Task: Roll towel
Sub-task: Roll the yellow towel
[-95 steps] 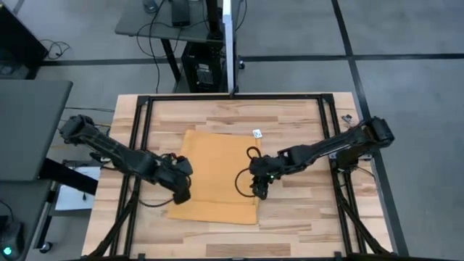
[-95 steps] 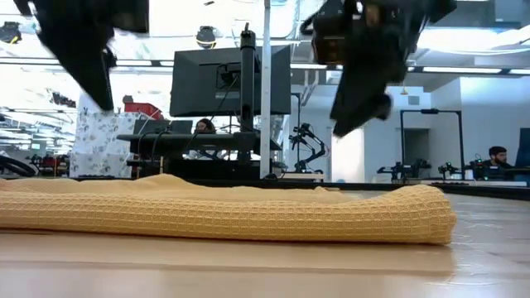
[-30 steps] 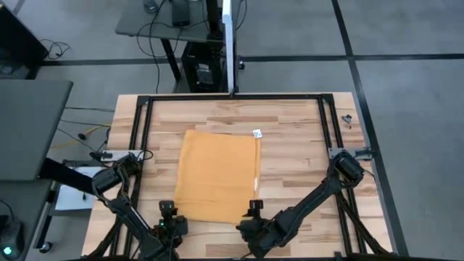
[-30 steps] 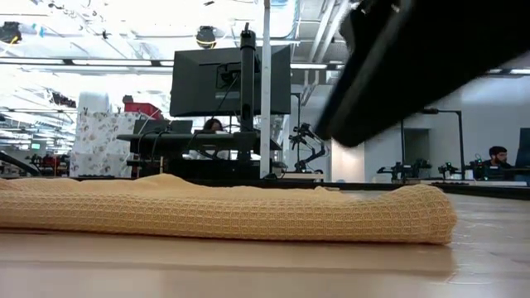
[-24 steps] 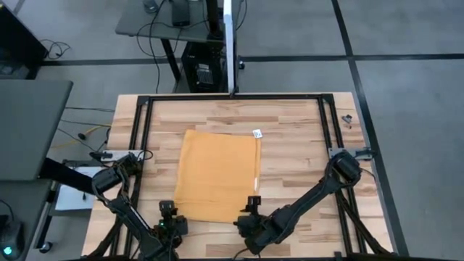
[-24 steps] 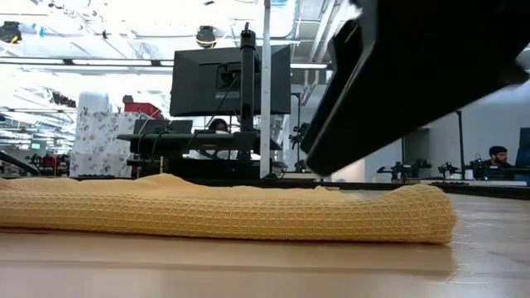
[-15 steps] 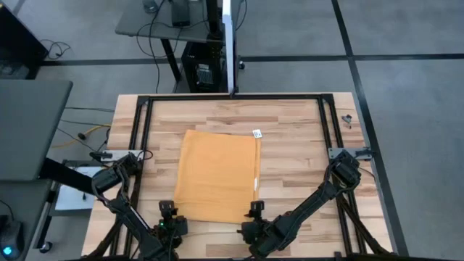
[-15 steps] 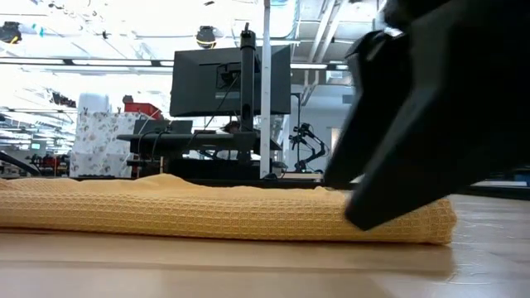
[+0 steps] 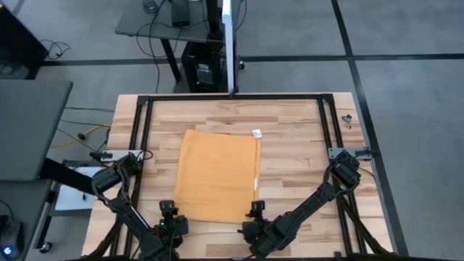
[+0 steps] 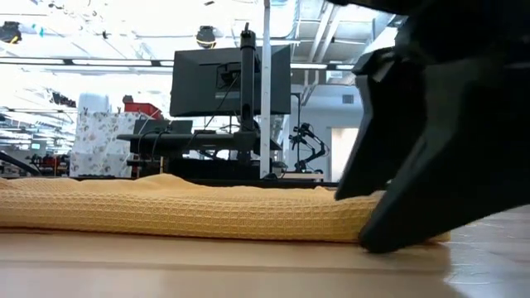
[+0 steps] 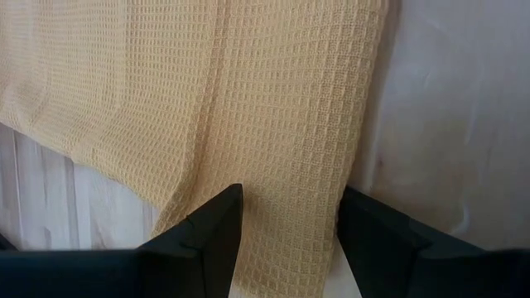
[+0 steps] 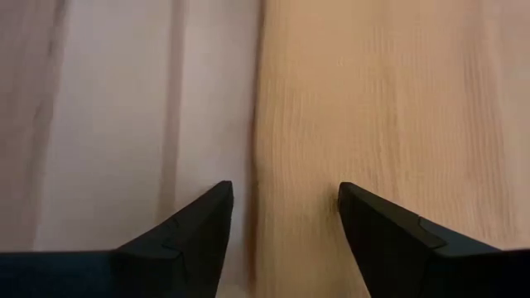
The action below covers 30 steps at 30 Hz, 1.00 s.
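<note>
The mustard-orange towel (image 9: 217,174) lies flat on the wooden table as a folded rectangle, with its white tag (image 9: 256,133) at the far right corner. My left gripper (image 9: 168,213) is open at the towel's near left corner (image 11: 281,248), and the cloth runs between its two fingers. My right gripper (image 9: 254,212) is open at the near right corner, its fingers either side of the towel's right edge (image 12: 258,165). In the low view its dark finger (image 10: 406,207) stands in front of the towel's right end. My left gripper slants down from the near side with its fingers over the towel's near left corner (image 11: 248,207); I cannot tell whether the tips touch the cloth. My right gripper slants down over the near right corner (image 12: 273,240); I cannot tell whether it touches the towel.
Black frame rails (image 9: 232,96) run along the table's far, left and right sides. Bare wood (image 9: 297,167) lies to the right of the towel. A monitor on a stand (image 10: 230,79) stands beyond the far edge.
My right gripper has sunk toward the towel's near right corner; in the low view it has come down in front of the towel's right end. The towel lies as before.
</note>
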{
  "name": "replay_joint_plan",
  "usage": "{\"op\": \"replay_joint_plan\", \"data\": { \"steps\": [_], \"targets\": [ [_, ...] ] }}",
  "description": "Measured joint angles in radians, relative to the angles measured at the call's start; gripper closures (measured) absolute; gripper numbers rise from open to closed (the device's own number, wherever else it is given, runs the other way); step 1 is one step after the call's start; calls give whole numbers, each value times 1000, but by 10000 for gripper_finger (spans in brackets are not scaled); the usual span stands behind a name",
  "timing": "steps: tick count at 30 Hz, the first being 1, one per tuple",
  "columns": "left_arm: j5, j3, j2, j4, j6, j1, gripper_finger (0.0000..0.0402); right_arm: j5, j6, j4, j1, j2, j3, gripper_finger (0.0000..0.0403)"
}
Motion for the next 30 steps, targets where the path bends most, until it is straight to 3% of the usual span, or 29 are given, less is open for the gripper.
{"op": "replay_joint_plan", "data": {
  "steps": [12, 24, 27, 30],
  "targets": [
    [-77, -1, 2, 23, 56, 3, 226, 33, -49, -67, -58, 16, 0, 196],
    [-154, -76, 1, 45, 60, 3, 228, 15, -53, -74, -74, 17, -16, 249],
    [-160, -91, 1, 64, 60, 8, 246, 7, -56, -64, -75, 17, -18, 275],
    [-160, -108, 0, 81, 57, 21, 289, -38, -79, -49, -82, 16, -19, 305]
  ]
}}
